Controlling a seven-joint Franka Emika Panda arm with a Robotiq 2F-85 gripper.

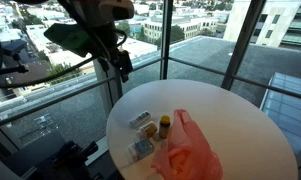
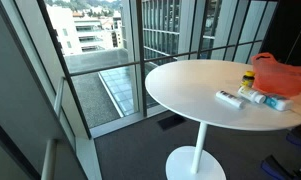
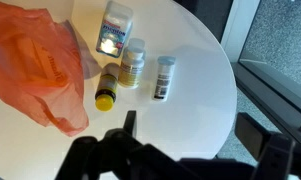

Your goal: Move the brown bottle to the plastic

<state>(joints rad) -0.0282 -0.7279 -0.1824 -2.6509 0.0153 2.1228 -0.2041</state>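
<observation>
Step in hand: approach, pre-grasp. End effector (image 3: 190, 122) hung above the table (image 3: 205, 40) w/ fingers spread wide, nothing between them. Brown bottle (image 3: 108, 88) stood upright, yellow cap toward the wrist cam, just beside the orange plastic bag (image 3: 35, 65); contact w/ the bag couldn't be made out. Two white bottles (image 3: 132, 62) (image 3: 165, 78) sat close on its other side. Judged next: drop down over the brown bottle, line fingers across its body, avoid nudging the neighbours, close, then lift & shift onto the plastic. Nothing moved yet.
</observation>
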